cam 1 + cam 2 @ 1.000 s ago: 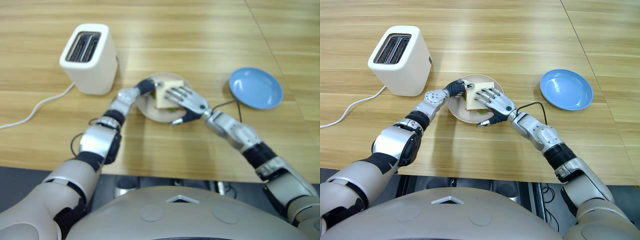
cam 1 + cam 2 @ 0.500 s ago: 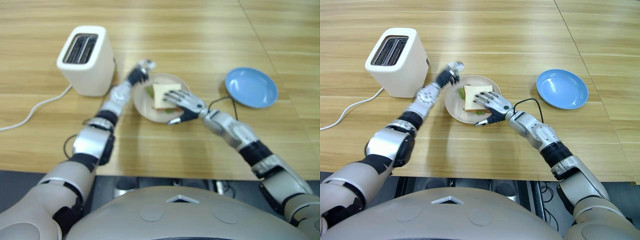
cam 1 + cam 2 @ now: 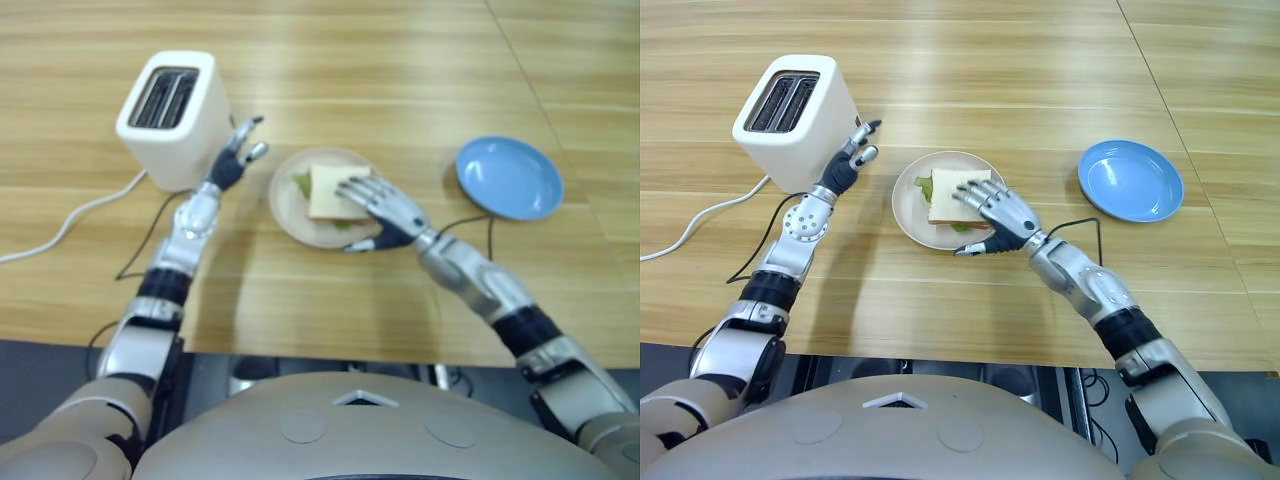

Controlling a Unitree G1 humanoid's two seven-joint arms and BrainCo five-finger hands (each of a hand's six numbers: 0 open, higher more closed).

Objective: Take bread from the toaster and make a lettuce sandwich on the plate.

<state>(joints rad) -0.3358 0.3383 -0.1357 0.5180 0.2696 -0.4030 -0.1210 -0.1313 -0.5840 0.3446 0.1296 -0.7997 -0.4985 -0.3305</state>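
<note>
**Bread in place, my left hand drawn clear**

Toward the table's left side stands the toaster [image 3: 795, 120], its slots looking empty. My left hand [image 3: 852, 150] has swung off the plate and now hangs just beside the toaster, fingers loose, holding nothing. On the plate [image 3: 908, 205], nearer the table's front edge, the bread [image 3: 952, 190] lies over lettuce [image 3: 923, 186]. My right hand [image 3: 998, 215] is lifting off the slice, fingers spread, not gripping. I judge the sandwich about finished.
</note>
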